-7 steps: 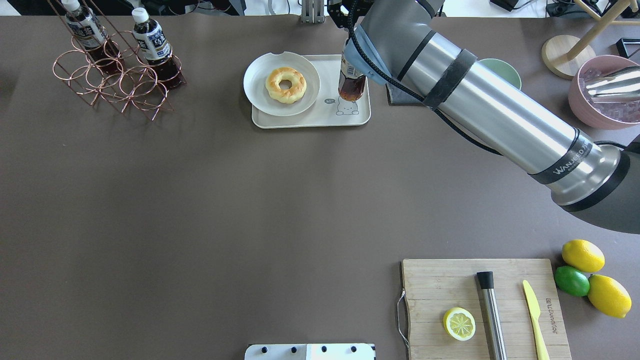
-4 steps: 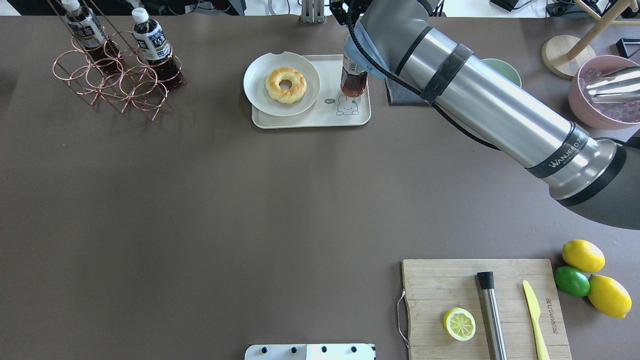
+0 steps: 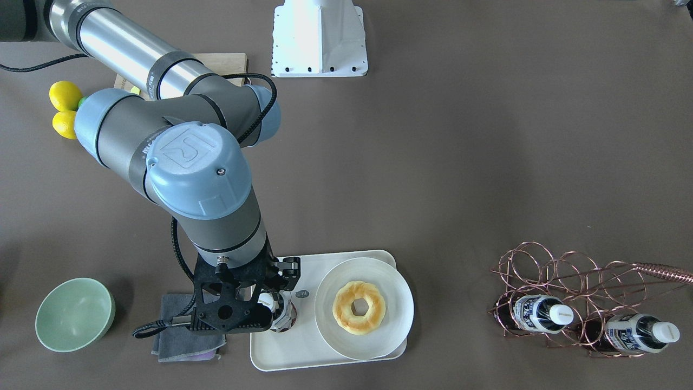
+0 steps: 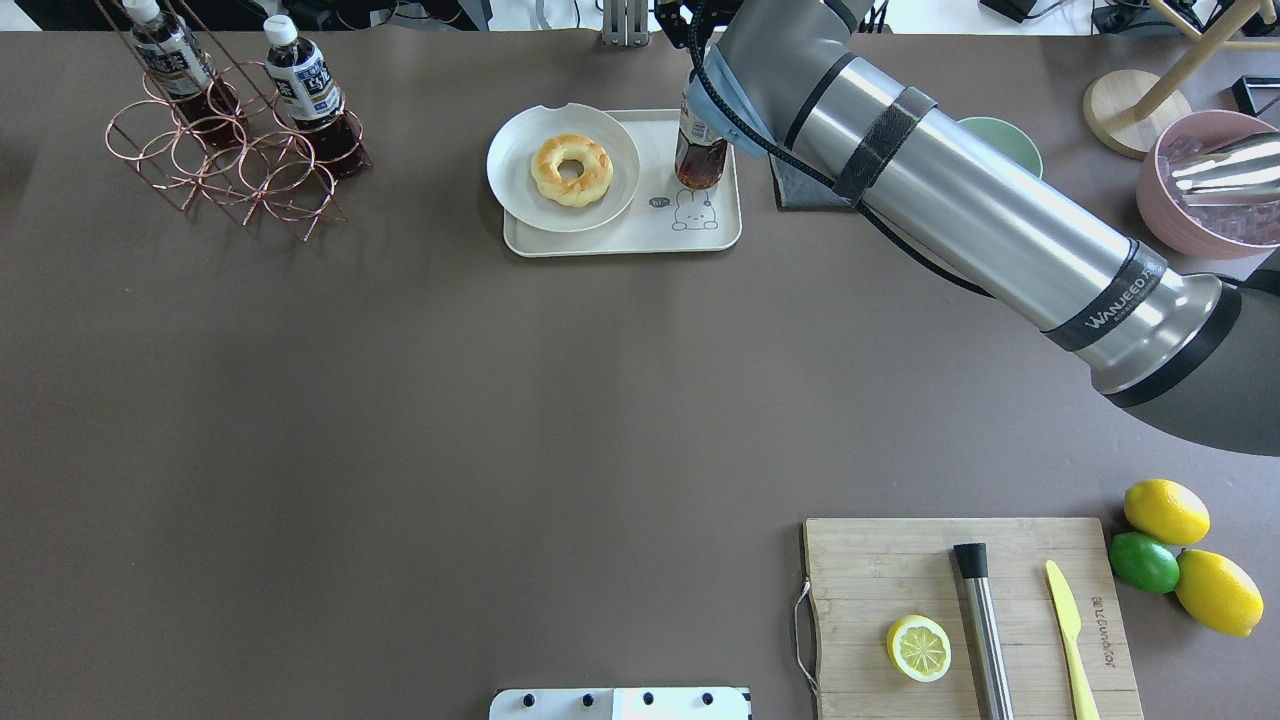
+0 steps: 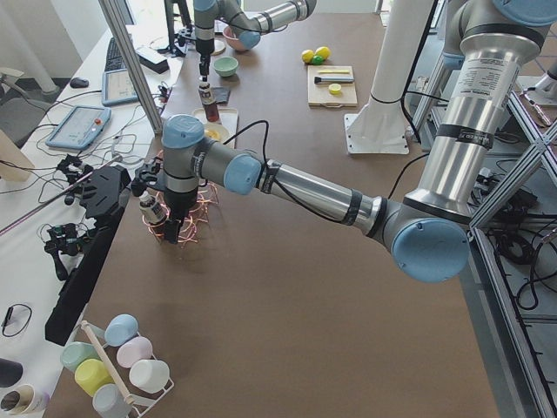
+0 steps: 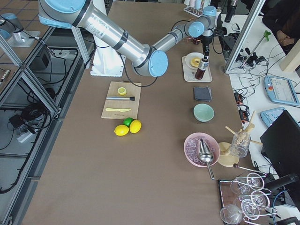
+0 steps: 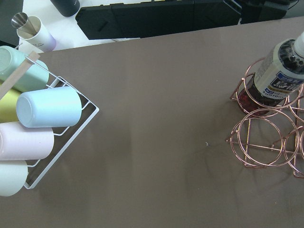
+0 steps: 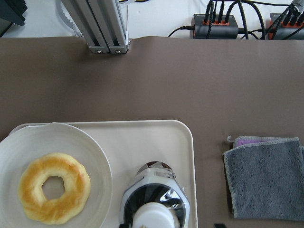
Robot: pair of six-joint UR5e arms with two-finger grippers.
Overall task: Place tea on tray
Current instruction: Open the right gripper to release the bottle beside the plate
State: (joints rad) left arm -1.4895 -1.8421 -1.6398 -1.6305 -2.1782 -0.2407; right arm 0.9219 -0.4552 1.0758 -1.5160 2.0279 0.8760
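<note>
The tea (image 4: 701, 160) is a small bottle of dark liquid with a white cap. It stands upright over the right part of the cream tray (image 4: 700, 235), beside the bear drawing. My right gripper (image 3: 275, 311) is opening around the bottle's upper part. The bottle's base is at or just above the tray floor, and I cannot tell which. In the right wrist view the bottle (image 8: 154, 197) is right below the camera, over the tray (image 8: 142, 137). My left gripper (image 5: 174, 228) shows only in the exterior left view, by the copper rack, and it is open.
A white plate (image 4: 520, 190) with a doughnut (image 4: 571, 169) fills the tray's left part. Two alike bottles (image 4: 300, 85) sit in the copper rack (image 4: 240, 165). A grey cloth (image 3: 184, 336) and a green bowl (image 3: 74, 314) lie beside the tray. A cutting board (image 4: 900, 560), lemons and a lime are near the robot.
My right gripper has moved the tea slightly toward the tray's far edge and lowered it. The bottle looks shorter and more upright now.
</note>
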